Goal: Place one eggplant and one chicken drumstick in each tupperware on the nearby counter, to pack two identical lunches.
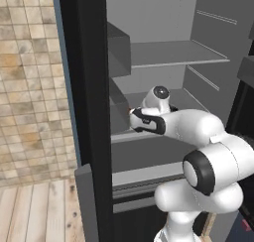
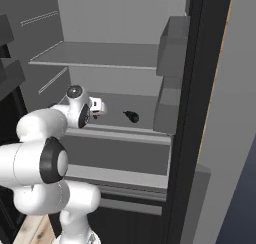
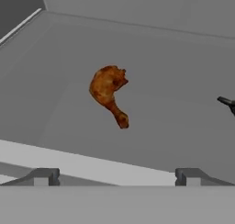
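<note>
Item: chicken drumstick. Lies flat mid-shelf in the open fridge, meaty end toward the back wall, bone end toward the front edge; untouched.

Item: eggplant. Dark, small; rests on the same fridge shelf, toward its right side, apart from the drumstick.

Item: hand. Released, fingers spread wide, empty; poised at the shelf's front edge, aimed at the drumstick, likely lined up for another pick.

Status, judged: packing likely under way.
</note>
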